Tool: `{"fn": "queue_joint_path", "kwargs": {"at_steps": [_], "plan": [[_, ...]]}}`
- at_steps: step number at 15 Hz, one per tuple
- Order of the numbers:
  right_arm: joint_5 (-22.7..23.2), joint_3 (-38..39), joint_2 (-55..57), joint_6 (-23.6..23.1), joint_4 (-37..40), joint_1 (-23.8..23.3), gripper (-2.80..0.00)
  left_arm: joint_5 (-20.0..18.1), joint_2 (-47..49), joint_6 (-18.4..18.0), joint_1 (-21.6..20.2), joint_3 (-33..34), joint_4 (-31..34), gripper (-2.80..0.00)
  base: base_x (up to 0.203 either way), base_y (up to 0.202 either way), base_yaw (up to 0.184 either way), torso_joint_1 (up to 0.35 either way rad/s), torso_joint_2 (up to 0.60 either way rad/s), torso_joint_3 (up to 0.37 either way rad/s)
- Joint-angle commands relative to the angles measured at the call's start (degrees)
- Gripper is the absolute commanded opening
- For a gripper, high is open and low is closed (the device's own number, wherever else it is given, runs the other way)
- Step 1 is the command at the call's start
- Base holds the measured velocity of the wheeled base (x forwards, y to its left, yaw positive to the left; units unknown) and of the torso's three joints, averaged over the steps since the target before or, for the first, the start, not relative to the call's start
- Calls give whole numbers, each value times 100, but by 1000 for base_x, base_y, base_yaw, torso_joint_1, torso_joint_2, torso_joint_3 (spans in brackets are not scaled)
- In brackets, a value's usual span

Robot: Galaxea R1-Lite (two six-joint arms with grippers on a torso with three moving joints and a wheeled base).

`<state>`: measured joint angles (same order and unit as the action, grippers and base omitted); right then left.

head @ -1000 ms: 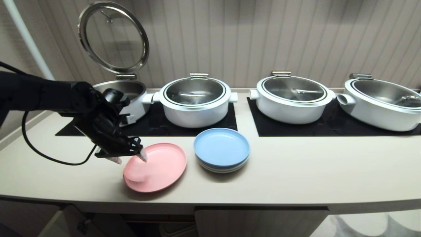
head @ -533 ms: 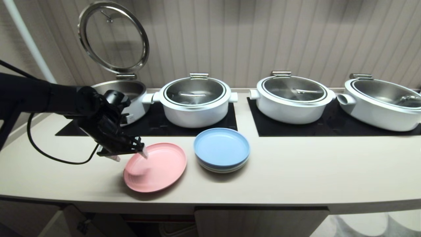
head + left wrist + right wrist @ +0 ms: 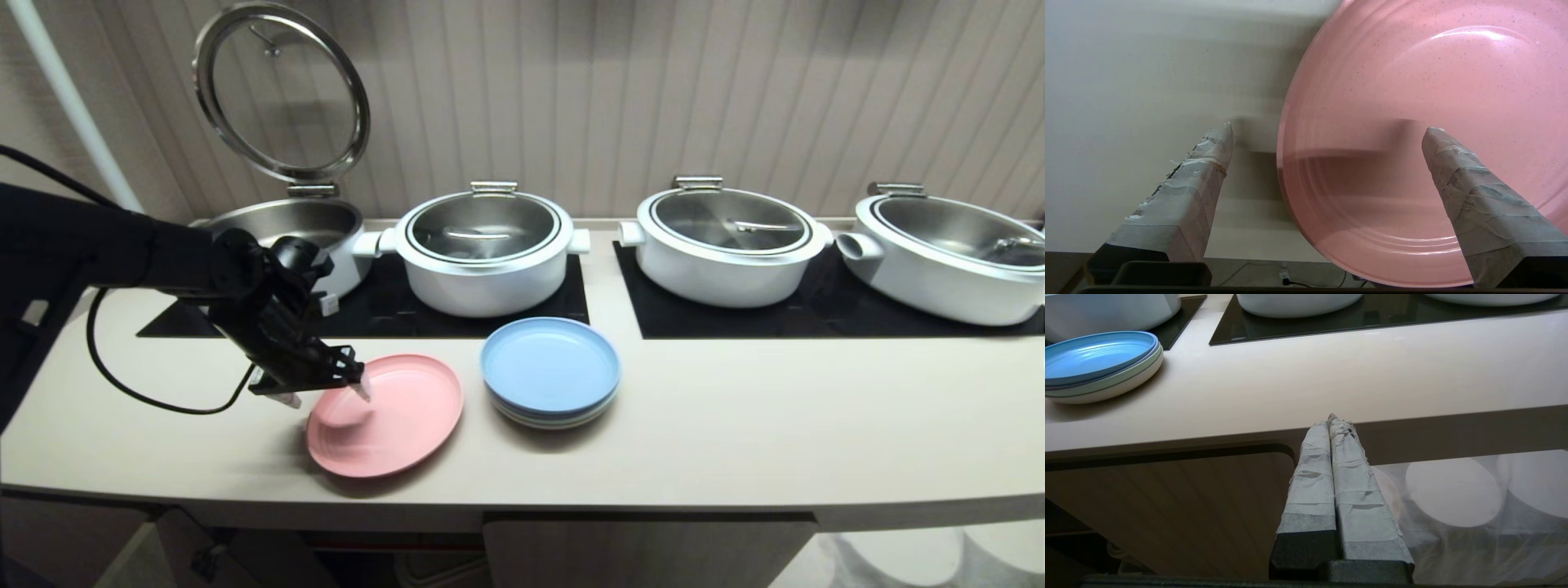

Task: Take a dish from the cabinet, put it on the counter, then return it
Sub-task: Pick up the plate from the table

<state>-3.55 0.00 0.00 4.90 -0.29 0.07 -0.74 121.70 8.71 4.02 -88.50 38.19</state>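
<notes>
Your left claw (image 3: pixel 322 394) hangs over the near-left rim of the pink plate (image 3: pixel 392 416), spread wide — one taped finger (image 3: pixel 1196 179) over the bare bench (image 3: pixel 735 425), the other above the plate's inside, neither gripping it. The plate lies flat on the bench, just left of the blue-topped plate stack (image 3: pixel 549 371) and in front of the white pots (image 3: pixel 484 249) on the black cooktop panels (image 3: pixel 384 310). Your right claw (image 3: pixel 1333 420) sits low by the bench's front edge, its taped fingers pressed together, beside a closed cabinet door (image 3: pixel 1167 506).
</notes>
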Motion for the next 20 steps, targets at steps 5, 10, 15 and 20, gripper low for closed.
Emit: {"fn": "queue_joint_path", "kwargs": {"at_steps": [5, 10, 15, 20], "plan": [[-6, 0, 0, 2, -5, 1, -280, 162, 174, 8, -8, 5, 22, 0, 0, 0, 0, 0, 0, 0], [-6, 0, 0, 2, 2, 1, -280, 176, 266, 8, 19, 26, -225, 0, 0, 0, 0, 0, 0, 0], [-6, 0, 0, 2, -6, 1, -280, 180, 286, 8, 28, 35, -312, 0, 0, 0, 0, 0, 0, 0], [-6, 0, 0, 2, -6, 1, -280, 180, 302, 17, 2, 44, -312, 0, 0, 0, 0, 0, 0, 0]]}}
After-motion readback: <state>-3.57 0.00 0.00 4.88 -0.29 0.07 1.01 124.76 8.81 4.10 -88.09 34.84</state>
